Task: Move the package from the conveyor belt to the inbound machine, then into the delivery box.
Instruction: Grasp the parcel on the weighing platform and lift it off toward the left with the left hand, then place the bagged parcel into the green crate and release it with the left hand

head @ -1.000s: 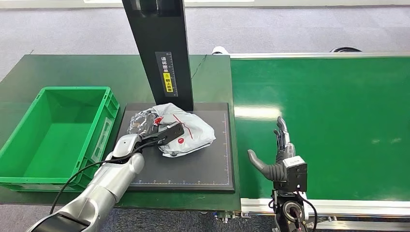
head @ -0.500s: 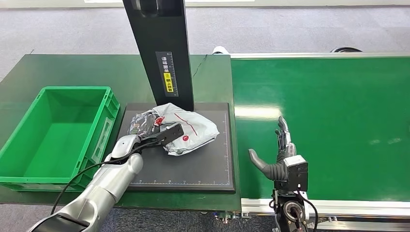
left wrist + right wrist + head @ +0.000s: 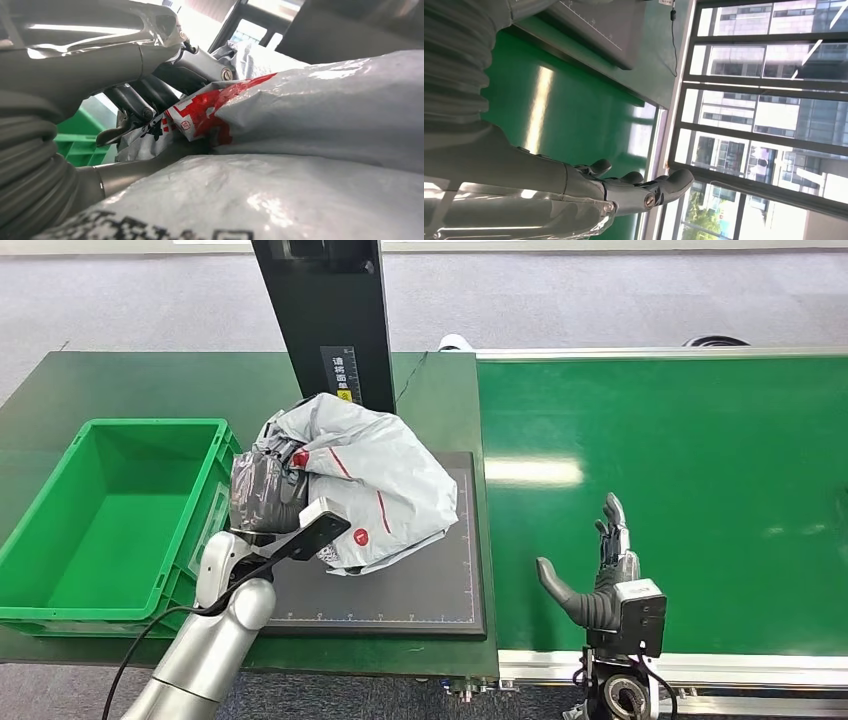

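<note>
My left hand (image 3: 262,502) grips the grey package (image 3: 365,480), lifted above the inbound machine's black platform (image 3: 420,585), beside the green delivery box (image 3: 60,530). My right hand (image 3: 600,575) hangs spread and empty over the conveyor belt (image 3: 700,460).

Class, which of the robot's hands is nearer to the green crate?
Left. The left hand, holding the grey package, is beside the green crate; the right hand hovers open over the conveyor belt.

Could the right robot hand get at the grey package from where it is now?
Probably not easily: the right robot hand is open over the conveyor belt, apart from the package, which the left robot hand already holds above the black platform.
</note>
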Tool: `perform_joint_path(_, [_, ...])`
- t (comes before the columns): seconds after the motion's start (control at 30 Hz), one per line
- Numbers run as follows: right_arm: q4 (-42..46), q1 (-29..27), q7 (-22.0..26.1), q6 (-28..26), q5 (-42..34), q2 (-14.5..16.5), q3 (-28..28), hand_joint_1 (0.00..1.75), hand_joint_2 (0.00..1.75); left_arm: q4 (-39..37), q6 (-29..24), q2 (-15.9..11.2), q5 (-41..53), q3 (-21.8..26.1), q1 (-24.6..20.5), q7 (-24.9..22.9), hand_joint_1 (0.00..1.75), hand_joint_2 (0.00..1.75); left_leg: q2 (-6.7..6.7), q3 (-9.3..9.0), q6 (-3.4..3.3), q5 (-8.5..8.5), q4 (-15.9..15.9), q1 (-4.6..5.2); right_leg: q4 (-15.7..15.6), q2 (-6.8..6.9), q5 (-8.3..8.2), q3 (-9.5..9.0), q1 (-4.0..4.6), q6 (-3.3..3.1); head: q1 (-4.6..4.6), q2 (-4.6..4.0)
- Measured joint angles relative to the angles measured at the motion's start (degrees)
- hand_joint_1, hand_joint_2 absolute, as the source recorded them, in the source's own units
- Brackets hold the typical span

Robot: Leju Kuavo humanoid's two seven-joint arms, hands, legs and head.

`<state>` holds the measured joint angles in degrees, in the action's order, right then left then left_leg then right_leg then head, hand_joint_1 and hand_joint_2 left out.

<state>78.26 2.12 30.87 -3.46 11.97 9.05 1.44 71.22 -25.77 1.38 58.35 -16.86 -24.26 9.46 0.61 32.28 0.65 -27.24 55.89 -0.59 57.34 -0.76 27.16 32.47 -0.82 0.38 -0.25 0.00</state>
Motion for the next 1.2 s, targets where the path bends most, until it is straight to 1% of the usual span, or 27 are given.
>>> perform_joint_path(0.23, [0.3,-0.1,0.0,-0.1,0.0,0.0,0.1,0.00,1.75,3.2,-0.2,-0.5,-0.2,0.0,1.0,0.2,1.75,1.75,0.00,0.00,-0.01,0.01,0.0,0.01,0.0,0.00,0.00,0.00,-0.01,0.00,0.01,0.00])
perform_joint_path(0.43, [0.3,-0.1,0.2,-0.3,-0.2,0.0,0.1,0.00,1.75,5.0,-1.4,-0.9,-2.1,-0.3,1.5,2.4,1.75,1.75,0.00,0.02,-0.01,0.00,0.0,0.00,0.0,0.00,0.00,0.02,0.00,0.00,-0.01,0.00])
perform_joint_path(0.53, [0.3,-0.1,0.4,-0.4,-0.2,0.0,0.1,0.00,1.75,6.2,-3.5,-1.0,-2.3,-0.8,1.9,3.6,1.75,1.75,0.00,0.03,-0.01,0.00,0.0,0.00,0.0,0.00,0.00,0.02,0.00,0.00,-0.01,0.00])
perform_joint_path(0.6, [0.3,-0.1,0.6,-0.6,-0.3,0.0,0.1,0.00,1.75,6.6,-5.1,-1.1,-1.7,-0.8,2.0,3.0,1.75,1.75,0.00,0.03,-0.01,0.00,0.0,0.00,0.0,0.00,0.00,0.02,0.00,0.00,0.00,0.00])
perform_joint_path(0.7, [0.3,-0.1,0.8,-0.9,-0.3,0.0,0.1,0.00,1.75,6.7,-5.8,-1.6,-1.0,0.1,2.0,0.4,1.75,1.75,-0.01,0.03,-0.01,0.01,0.0,0.00,0.0,0.00,0.00,0.02,0.00,0.00,0.00,0.00])
perform_joint_path(0.8, [0.4,-0.3,0.7,-1.0,-0.3,-0.1,0.1,0.00,1.75,6.4,-4.7,-2.6,-0.5,3.1,1.8,-3.3,1.75,1.75,-0.02,0.02,0.00,0.01,0.0,0.00,0.0,-0.01,0.00,0.03,0.00,0.00,0.01,0.00])
perform_joint_path(0.9, [0.8,-0.5,0.4,-0.9,-0.3,-0.1,0.2,0.00,1.75,5.1,-4.1,-3.4,-0.6,8.2,1.5,-5.5,1.75,1.75,-0.03,0.02,0.00,0.01,0.0,-0.02,0.0,-0.02,0.00,0.05,0.03,0.00,0.00,0.00])
perform_joint_path(1.03, [1.2,-0.9,-0.1,-0.6,-0.2,-0.1,0.3,0.00,1.75,2.4,-4.2,-4.5,-1.1,14.9,1.0,-5.6,1.75,1.75,-0.03,0.02,0.01,0.02,0.0,-0.04,0.0,-0.02,0.00,0.07,0.05,-0.01,0.00,0.00])
perform_joint_path(1.13, [1.3,-0.9,-0.1,-0.4,-0.2,-0.1,0.4,0.00,1.75,1.0,-4.2,-5.0,-1.1,17.7,0.8,-5.2,1.75,1.75,-0.02,0.05,0.01,0.02,0.0,-0.03,0.0,-0.02,0.00,0.07,0.04,0.00,0.01,0.00])
perform_joint_path(1.2, [1.4,-1.0,-0.1,-0.4,-0.1,-0.1,0.4,0.00,1.75,0.3,-4.2,-5.2,-0.7,19.0,0.7,-5.8,1.75,1.75,-0.01,0.07,0.01,0.01,0.0,-0.02,0.0,-0.02,0.00,0.07,0.03,0.00,0.02,0.00])
